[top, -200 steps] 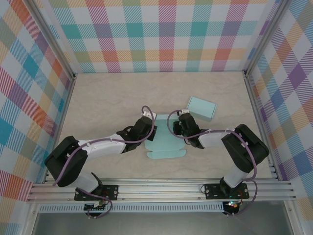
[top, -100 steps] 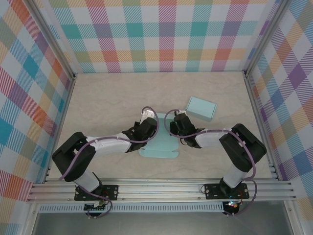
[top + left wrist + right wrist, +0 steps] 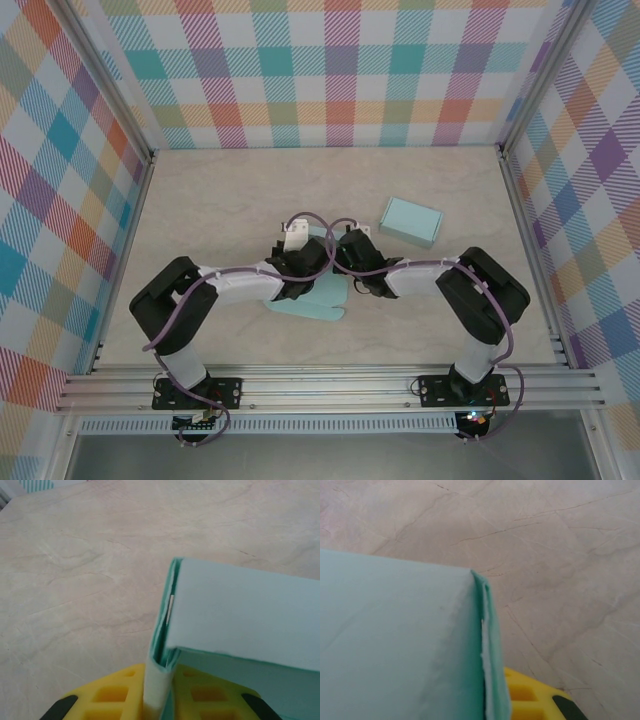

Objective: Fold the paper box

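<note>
The top camera looks down on the table (image 3: 210,200) (near edge at 6 o'clock). Both wrist cameras sit close to one paper box (image 3: 240,615).

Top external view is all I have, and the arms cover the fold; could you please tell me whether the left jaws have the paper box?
Observer: No; the left wrist view shows the left gripper part open around a raised edge of the paper box, which sits between its yellow fingers.
Operator: Thank you. Is that edge a single sheet?
Observer: No; at least two layers meet there, and the paper bends over toward the right of that view.
Operator: And the right side?
Observer: The right wrist view shows a doubled edge running down beside the yellow finger of the right gripper.
</note>
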